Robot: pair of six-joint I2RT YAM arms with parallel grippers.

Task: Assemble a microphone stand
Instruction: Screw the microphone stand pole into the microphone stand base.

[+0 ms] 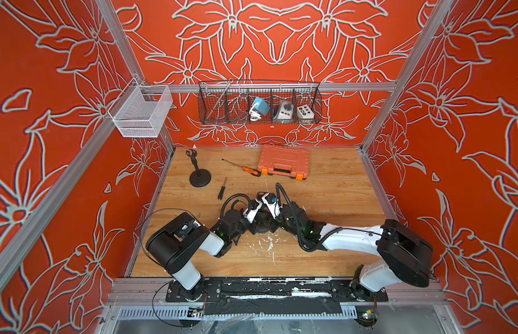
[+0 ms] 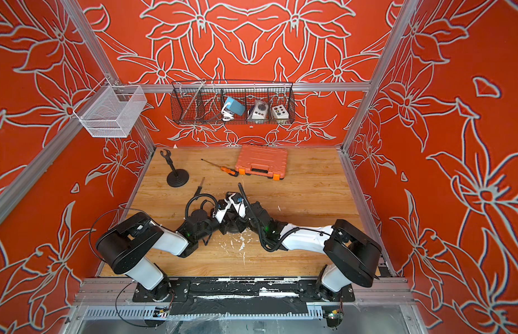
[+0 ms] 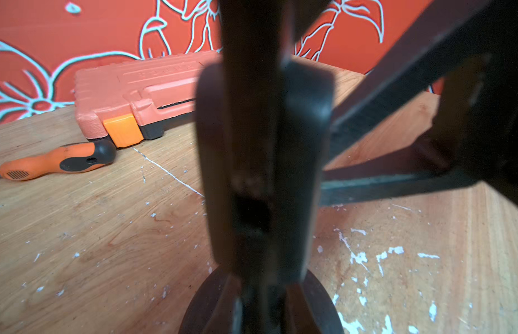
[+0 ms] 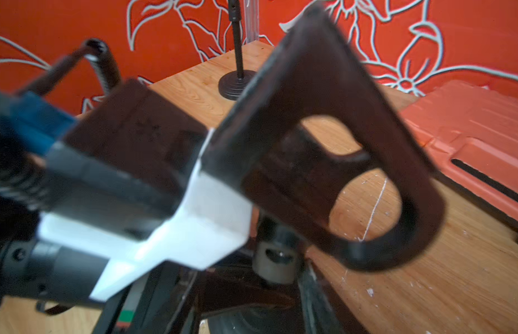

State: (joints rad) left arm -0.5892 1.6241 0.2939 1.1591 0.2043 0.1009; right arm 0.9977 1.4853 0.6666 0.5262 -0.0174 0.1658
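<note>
On the wooden table (image 1: 333, 199), with the orange tool case (image 1: 284, 163) at the back and a complete stand (image 1: 198, 173) in the far left corner, your two arms meet near the middle over the round base (image 1: 262, 229) of the stand you are building; the left gripper (image 3: 260, 271) is pressed together, pinching what looks like the dark upright rod (image 3: 252, 34) right above that base; the right gripper (image 3: 328, 162) is spread just beside it, holding nothing I can see; I judge this to be the seating step; hold the rod plumb over the base's centre, close the right claw on the rod by the left claw, then twist gently and never force a crossed thread; a small grey slotted fitting (image 4: 276, 260) shows under the left claw; whether it is rod end or socket, I cannot tell.
</note>
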